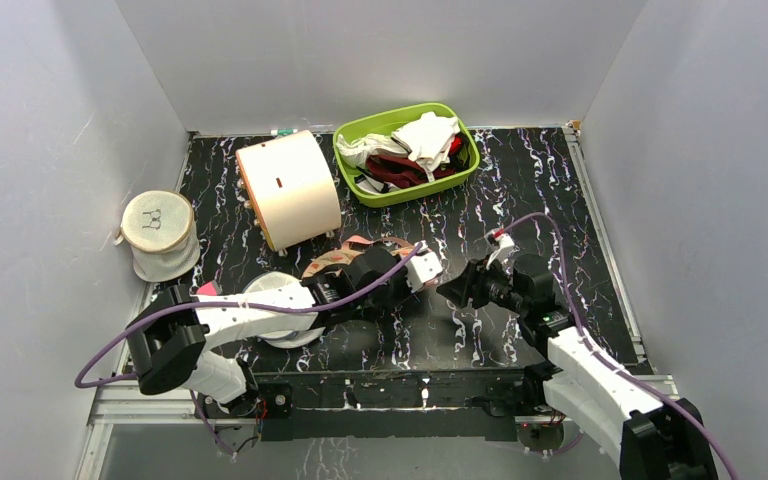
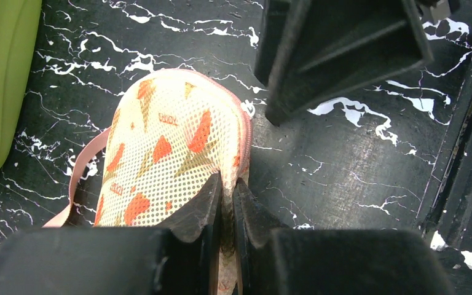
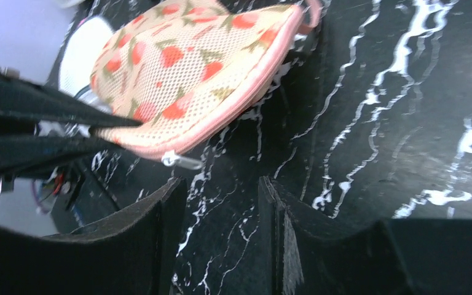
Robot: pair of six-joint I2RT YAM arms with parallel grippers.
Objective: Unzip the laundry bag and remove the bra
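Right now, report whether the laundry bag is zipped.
Apparently zipped: the laundry bag shows no gap along its pink edge; zip pull dangles.

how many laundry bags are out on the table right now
4. The peach printed bag pinched by the left gripper, a round white pouch under that arm, a big cream drum behind it, a white mesh cylinder far left. The green tub may hide more.

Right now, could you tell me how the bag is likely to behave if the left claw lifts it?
The bag is thin mesh fabric, so it will probably sag rather than stay flat. It looks light; the left claw pinching one edge should carry it. Its zip tab sticks out loose and may swing.
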